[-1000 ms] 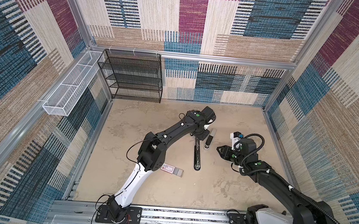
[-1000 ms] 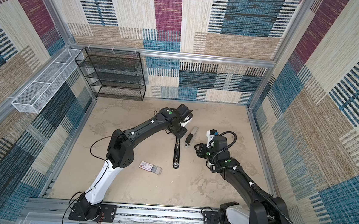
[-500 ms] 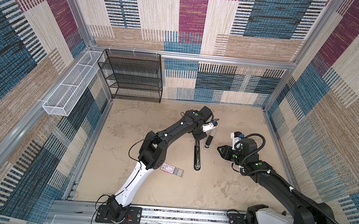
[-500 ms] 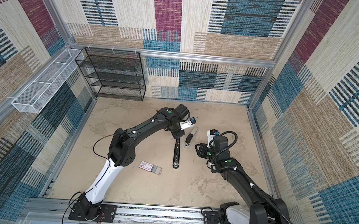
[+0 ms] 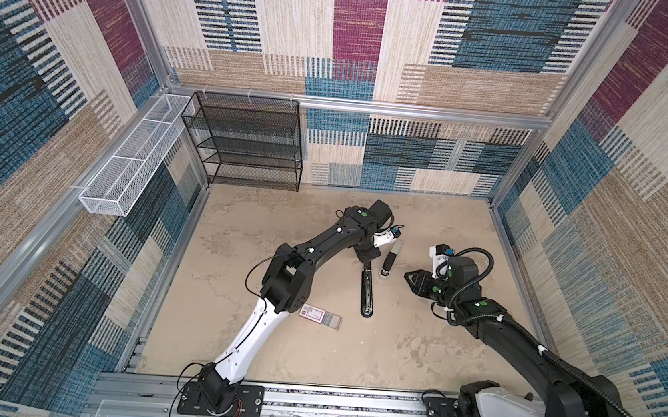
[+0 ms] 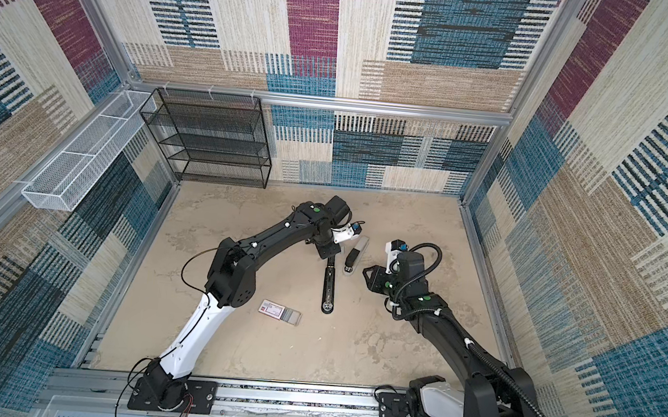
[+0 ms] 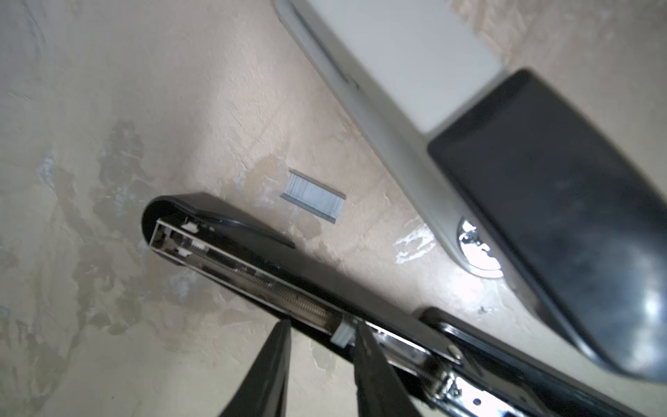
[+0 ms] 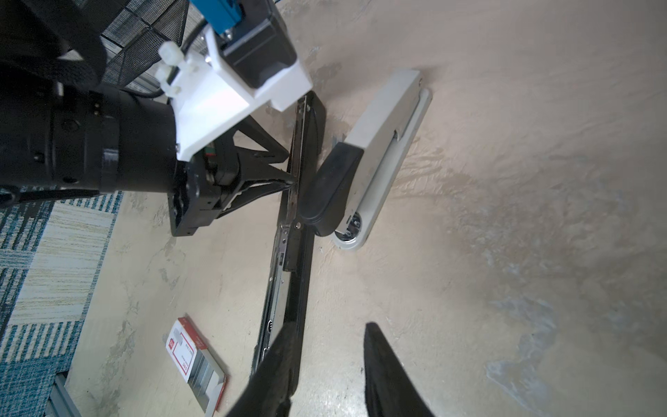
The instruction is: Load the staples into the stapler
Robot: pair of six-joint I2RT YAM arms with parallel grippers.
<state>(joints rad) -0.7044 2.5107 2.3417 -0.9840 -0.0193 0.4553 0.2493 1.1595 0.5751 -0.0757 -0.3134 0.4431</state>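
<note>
A long black stapler (image 5: 367, 292) (image 6: 328, 288) lies opened flat on the table, its metal channel and spring showing in the left wrist view (image 7: 252, 267). My left gripper (image 7: 321, 323) (image 5: 366, 257) is open at that channel's far half. A small grey piece of staples (image 7: 342, 333) sits in the channel against one finger, not squeezed. A short loose strip of staples (image 7: 312, 196) lies on the table beside the stapler. The white box of staples (image 5: 320, 316) (image 8: 195, 364) with a red mark lies open near the left arm. My right gripper (image 8: 330, 326) (image 5: 411, 277) is open and empty, to the right of the stapler.
A second stapler, grey with a black top (image 5: 390, 259) (image 8: 379, 144), lies close to the right of the black one. A black mesh shelf (image 5: 246, 142) stands at the back left, and a white wire basket (image 5: 132, 165) hangs on the left wall.
My left wrist has turned over the stapler's far end, so its white camera mount now shows from above, and its jaws have parted slightly. The right arm has not moved.
</note>
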